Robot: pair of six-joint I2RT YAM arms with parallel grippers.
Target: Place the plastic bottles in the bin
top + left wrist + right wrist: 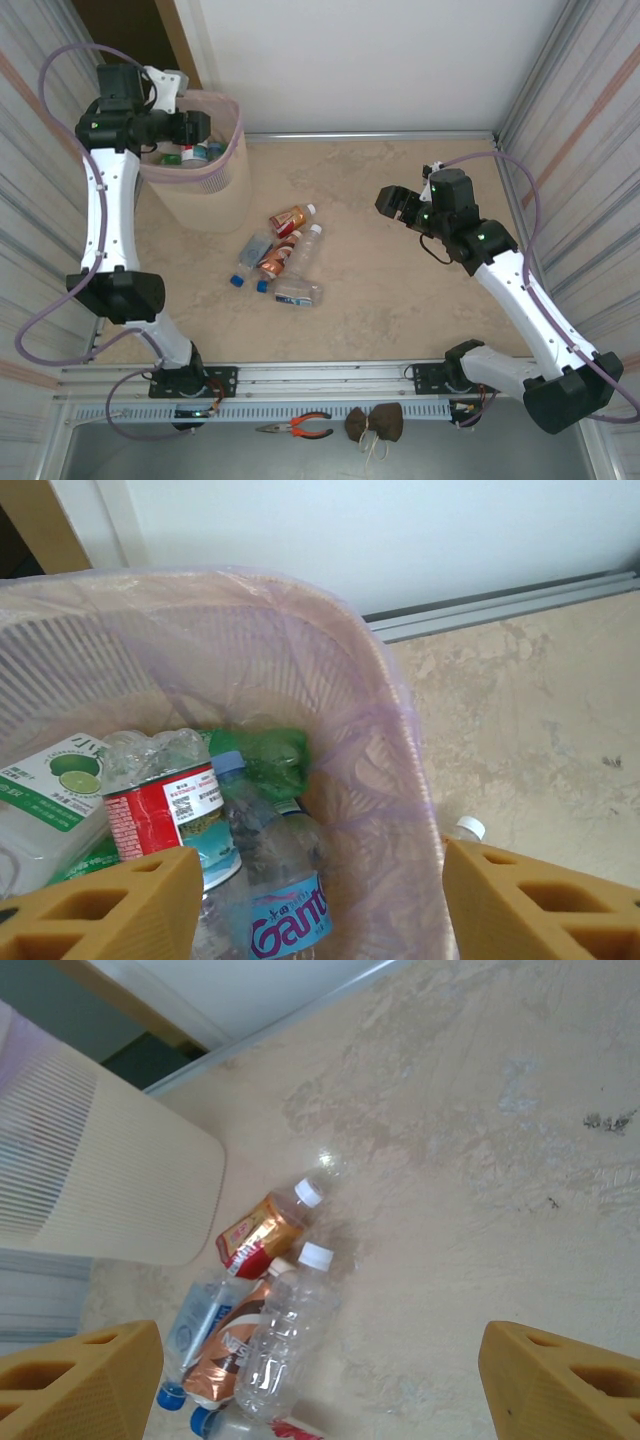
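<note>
The beige bin [205, 200] with its pink liner stands at the back left. My left gripper [190, 128] hovers over its mouth, open, with nothing between its fingers [110, 910]. Below the left gripper [320, 910], inside the bin [390, 680], lie several plastic bottles: a red-labelled one [165, 800], a blue-labelled one [285, 910] and a green one [265, 760]. Several more bottles [280, 255] lie clustered on the table in front of the bin. My right gripper [393, 203] hangs open above the table to their right. In the right wrist view the right gripper [320, 1380] looks down on a clear white-capped bottle [285, 1345] and an orange-labelled one [262, 1232].
Corrugated walls close in both sides, and a metal rail [370, 134] runs along the back. Pliers [295, 428] and a brown pouch [375, 423] lie on the near ledge by the arm bases. The bin's ribbed wall [110, 1180] stands left of the cluster.
</note>
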